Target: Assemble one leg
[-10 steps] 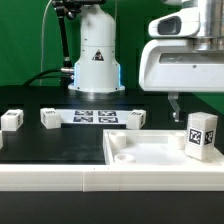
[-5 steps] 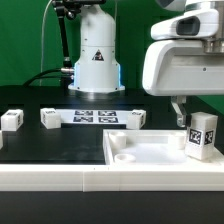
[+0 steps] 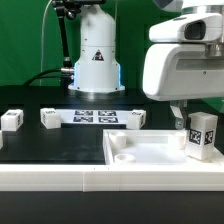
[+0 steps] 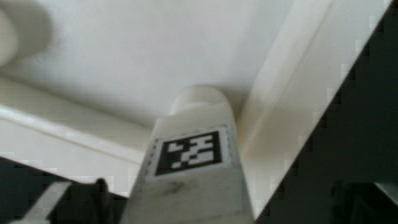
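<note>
1. Gripper (image 3: 186, 110): hangs above the exterior view's right end of the panel, jaws parted and holding nothing. One finger (image 3: 178, 107) shows below the white body, apart from the leg.
2. Leg (image 3: 201, 135): small white block standing upright on the panel, its square marker facing the exterior camera, just below and beside the visible finger. In the wrist view the leg (image 4: 187, 150) fills the middle of the picture. The second finger shows at the wrist view's lower edge.
3. Panel (image 3: 150, 152): large flat white square with a round socket at its near corner, lying on the table. The wrist view shows the panel (image 4: 107, 50) under the leg, which stands close to the panel's edge.
4. Table (image 3: 50, 145): black.
5. Marker board (image 3: 93, 117): flat on the table, behind the panel.
6. Three more small white blocks (image 3: 11, 120), (image 3: 50, 118), (image 3: 133, 119): in a row alongside the marker board.
7. Robot base (image 3: 97, 55): white, behind the marker board
</note>
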`<control>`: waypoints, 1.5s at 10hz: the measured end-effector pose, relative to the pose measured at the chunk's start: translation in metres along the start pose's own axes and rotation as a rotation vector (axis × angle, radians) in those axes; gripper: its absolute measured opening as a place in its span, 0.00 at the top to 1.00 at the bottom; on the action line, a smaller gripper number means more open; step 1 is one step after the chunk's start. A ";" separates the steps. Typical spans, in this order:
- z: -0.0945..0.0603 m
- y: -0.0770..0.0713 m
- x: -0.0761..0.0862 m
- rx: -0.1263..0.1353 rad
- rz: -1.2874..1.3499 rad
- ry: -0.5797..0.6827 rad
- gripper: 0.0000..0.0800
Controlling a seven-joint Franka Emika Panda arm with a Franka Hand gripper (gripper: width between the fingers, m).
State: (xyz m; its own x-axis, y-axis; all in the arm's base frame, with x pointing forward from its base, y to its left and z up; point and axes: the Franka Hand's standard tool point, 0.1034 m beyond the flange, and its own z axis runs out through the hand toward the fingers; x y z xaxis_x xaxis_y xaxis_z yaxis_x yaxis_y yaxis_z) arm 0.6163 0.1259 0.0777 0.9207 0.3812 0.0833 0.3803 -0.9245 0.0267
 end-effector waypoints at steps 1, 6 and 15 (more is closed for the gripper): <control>0.000 0.000 0.000 0.000 0.000 0.000 0.41; 0.000 0.003 -0.001 -0.002 0.023 0.000 0.64; 0.002 0.005 -0.001 0.027 0.880 0.016 0.64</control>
State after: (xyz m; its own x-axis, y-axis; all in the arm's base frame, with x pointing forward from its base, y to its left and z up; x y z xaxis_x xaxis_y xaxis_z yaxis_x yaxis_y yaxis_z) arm 0.6175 0.1214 0.0761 0.8794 -0.4700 0.0766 -0.4647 -0.8821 -0.0777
